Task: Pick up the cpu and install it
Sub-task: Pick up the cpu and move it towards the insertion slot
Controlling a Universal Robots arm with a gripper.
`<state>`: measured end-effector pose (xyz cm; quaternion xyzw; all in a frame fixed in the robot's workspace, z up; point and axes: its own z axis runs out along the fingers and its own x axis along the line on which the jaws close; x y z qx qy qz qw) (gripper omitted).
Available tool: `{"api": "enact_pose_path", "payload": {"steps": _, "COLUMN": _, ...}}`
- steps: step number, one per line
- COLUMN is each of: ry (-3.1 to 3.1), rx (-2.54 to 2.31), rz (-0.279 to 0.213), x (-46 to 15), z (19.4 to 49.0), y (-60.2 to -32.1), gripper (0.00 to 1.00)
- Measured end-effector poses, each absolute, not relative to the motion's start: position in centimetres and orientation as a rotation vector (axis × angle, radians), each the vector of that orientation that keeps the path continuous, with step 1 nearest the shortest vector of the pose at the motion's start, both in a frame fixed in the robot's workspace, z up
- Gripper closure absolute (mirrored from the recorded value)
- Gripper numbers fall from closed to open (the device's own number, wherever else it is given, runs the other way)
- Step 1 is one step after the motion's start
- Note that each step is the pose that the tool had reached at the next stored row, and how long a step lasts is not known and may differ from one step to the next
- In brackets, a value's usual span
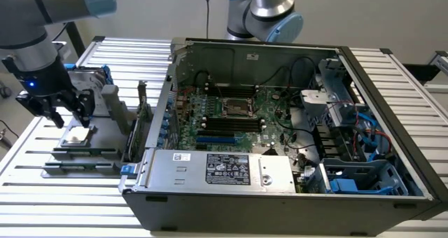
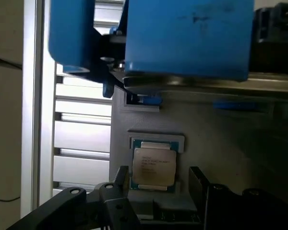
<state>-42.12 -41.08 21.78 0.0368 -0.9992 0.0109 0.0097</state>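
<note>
Soft, even light from above. The slatted table point(image 1: 392, 75) shines pale, almost glaring; inside the open case point(image 1: 210, 54) it is dimmer, with weak shadows.

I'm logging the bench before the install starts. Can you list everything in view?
cpu: one, silver-grey top, on the grey holder at the exterior view's left
holder: one, grey, on the table beside the case
hard drive: one, silver with blue brackets, behind the holder
computer case: one, dark grey, side open, mid-table
motherboard: one, green, inside the case
power supply: one, silver, labelled, at the case's near edge
table: one, pale slatted metal, under everything
other robot arm: one, silver and light blue, behind the case
gripper: one, black, open, just above the cpu, holding nothing
</note>
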Motion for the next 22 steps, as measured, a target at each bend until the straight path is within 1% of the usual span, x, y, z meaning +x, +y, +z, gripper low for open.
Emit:
{"api": "enact_pose_path", "payload": {"steps": 11, "ry": -3.120, "rx": 0.103, "rz": 0.034, "x": -42.2, "z": 19.8, "y": -41.1, "gripper": 0.38}}
{"api": "enact_pose_path", "payload": {"steps": 22, "ry": -3.120, "rx": 0.102, "rz": 0.034, "x": -42.4, "z": 19.2, "y": -41.1, "gripper": 0.38}}
